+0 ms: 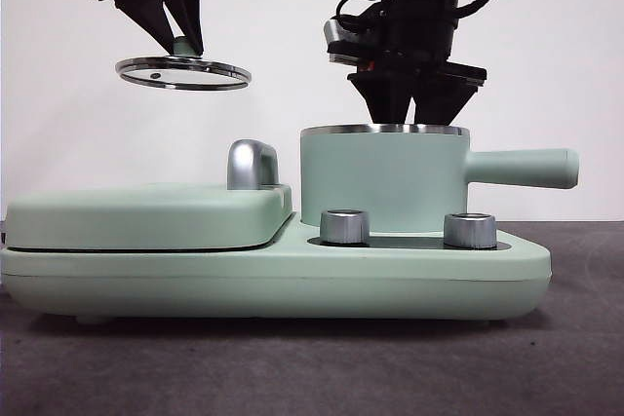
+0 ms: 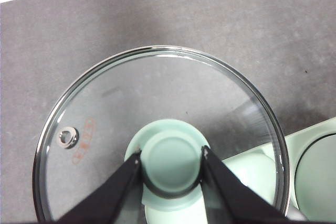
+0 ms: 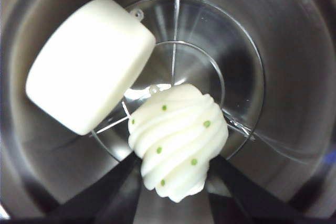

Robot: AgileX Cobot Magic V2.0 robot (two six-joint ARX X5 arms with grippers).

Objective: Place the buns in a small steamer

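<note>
Your left gripper (image 2: 171,167) clamps the glass lid's (image 2: 157,129) knob aloft, clear of the steamer (image 1: 382,182). Your right gripper (image 3: 176,182) pinches the ridged, green-specked bun (image 3: 176,137) inside, beside the smooth bun (image 3: 89,64).

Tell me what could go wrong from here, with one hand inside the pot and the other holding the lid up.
1. The right hand is down in the pot with the ridged bun between its fingers. If it lifts before letting go, the bun may come back out.
2. The smooth bun leans against the pot wall, so a nudge could tip it.
3. The left hand holds the glass lid only by its knob; it could tilt or slip.
</note>
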